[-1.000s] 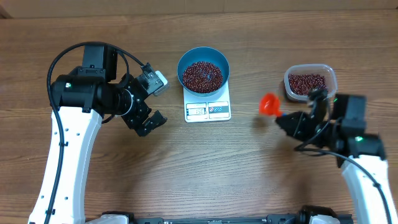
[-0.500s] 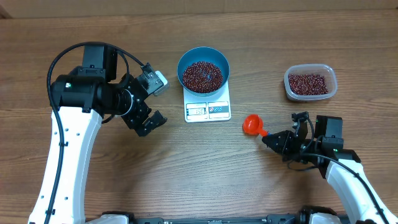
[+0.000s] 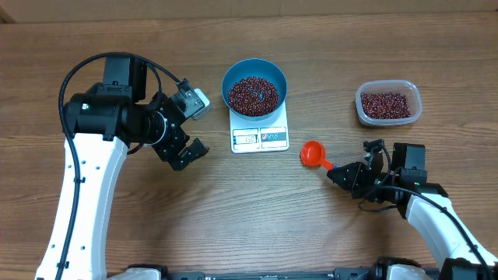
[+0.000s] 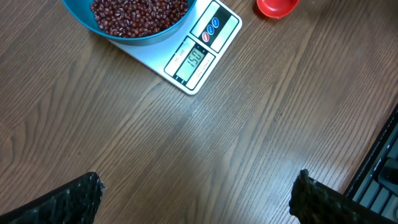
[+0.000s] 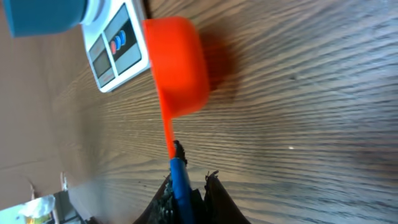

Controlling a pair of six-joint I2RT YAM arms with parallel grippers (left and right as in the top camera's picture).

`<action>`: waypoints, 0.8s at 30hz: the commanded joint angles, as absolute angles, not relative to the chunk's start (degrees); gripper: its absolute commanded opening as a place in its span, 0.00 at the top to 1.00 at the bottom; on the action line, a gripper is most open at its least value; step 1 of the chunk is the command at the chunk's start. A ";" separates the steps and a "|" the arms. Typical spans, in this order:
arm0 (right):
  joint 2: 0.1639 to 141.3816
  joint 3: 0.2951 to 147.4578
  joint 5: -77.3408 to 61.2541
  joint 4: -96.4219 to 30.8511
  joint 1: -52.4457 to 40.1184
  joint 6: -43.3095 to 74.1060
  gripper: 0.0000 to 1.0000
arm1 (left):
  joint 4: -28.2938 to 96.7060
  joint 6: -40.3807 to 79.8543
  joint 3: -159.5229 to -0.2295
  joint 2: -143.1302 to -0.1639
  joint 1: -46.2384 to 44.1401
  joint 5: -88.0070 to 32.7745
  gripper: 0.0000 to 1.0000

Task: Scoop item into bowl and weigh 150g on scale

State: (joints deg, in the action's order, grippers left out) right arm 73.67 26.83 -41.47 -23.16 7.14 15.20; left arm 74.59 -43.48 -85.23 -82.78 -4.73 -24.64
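Plainly one bowl [image 3: 254, 64], one scale [image 3: 261, 138], one scoop [image 3: 313, 153]

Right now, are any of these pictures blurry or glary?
Overhead view: even light, sharp, no glare on the scale. Left wrist view: crisp enough to read the scale's display, but the dark fingers in the bottom corners are fuzzy. Right wrist view: tilted sideways, the red scoop close up and soft-edged, with a shadow on the table.
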 commanded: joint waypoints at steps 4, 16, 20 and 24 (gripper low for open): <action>73.87 26.20 -38.61 -23.03 7.46 15.22 0.84 | 74.54 -43.07 -86.26 -82.11 -4.51 -24.91 0.00; 73.84 26.22 -36.03 -23.86 12.49 20.16 0.96 | 74.56 -43.07 -86.26 -82.11 -4.51 -24.91 0.00; 73.84 26.22 -36.07 -25.08 18.39 20.16 0.96 | 74.54 -43.07 -86.26 -82.13 -4.51 -24.91 0.00; 73.84 26.22 -36.71 -26.41 21.82 20.16 0.84 | 74.54 -43.07 -86.26 -82.11 -4.51 -24.91 0.00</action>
State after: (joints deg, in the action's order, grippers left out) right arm 73.67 26.83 -38.70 -25.80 20.36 19.75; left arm 74.56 -43.48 -85.23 -82.78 -4.73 -24.64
